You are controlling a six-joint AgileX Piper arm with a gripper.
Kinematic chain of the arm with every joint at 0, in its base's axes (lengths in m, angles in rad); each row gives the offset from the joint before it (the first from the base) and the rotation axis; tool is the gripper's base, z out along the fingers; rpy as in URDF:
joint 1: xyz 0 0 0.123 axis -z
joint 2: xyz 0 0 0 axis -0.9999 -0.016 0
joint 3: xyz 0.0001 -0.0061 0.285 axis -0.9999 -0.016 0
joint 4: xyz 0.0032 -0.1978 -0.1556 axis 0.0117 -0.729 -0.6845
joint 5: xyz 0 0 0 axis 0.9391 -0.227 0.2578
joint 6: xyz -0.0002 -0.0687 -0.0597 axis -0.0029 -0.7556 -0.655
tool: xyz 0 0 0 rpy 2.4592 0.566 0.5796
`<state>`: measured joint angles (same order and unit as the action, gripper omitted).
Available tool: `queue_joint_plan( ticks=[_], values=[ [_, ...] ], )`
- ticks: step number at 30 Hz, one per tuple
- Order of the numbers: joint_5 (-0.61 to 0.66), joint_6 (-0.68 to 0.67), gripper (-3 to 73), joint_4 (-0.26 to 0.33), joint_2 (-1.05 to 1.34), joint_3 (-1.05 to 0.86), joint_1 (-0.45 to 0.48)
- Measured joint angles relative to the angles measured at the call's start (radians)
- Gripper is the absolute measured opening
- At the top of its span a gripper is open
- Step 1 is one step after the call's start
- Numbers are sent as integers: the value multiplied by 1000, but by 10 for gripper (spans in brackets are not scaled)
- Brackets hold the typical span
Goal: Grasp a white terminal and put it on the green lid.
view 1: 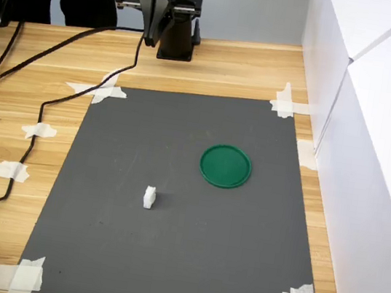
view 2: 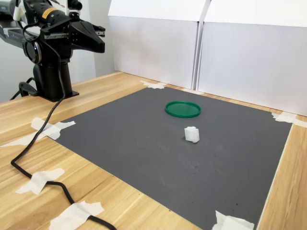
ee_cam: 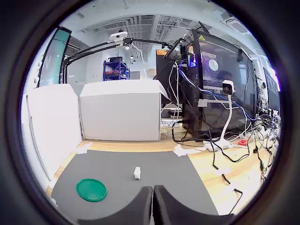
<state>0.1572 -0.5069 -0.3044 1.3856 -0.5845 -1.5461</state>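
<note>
The arm is folded back over its base at the far edge of the desk, well apart from both task items. The jaws hang above the bare wood, clear of the mat; in the wrist view the two fingers lie side by side with only a thin slit between them, so the jaws are closed and hold nothing.

The terminal stands upright on the dark grey mat, near the mat's centre and slightly toward the first exterior view's left. It touches nothing else. In the second exterior view it sits nearer the camera than the lid.

The lid lies flat on the mat, rim up, to the right of and farther back than the terminal in the first exterior view. The two are near each other but apart.

The mat is fixed to the desk with white tape at its corners. A black cable runs across the wood on the first exterior view's left. White panels border the right side.
</note>
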Motion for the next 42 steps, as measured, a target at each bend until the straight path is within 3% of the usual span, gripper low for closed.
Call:
queue_joint_plan(
  ticks=[7,26,34,42],
  values=[
    [140,0,-16,0,-105,115,0],
    [515,0,-16,-13,-782,570,0],
    [563,0,-16,-13,-968,720,0],
    [742,-12,-16,-13,-1167,937,0]
  ],
)
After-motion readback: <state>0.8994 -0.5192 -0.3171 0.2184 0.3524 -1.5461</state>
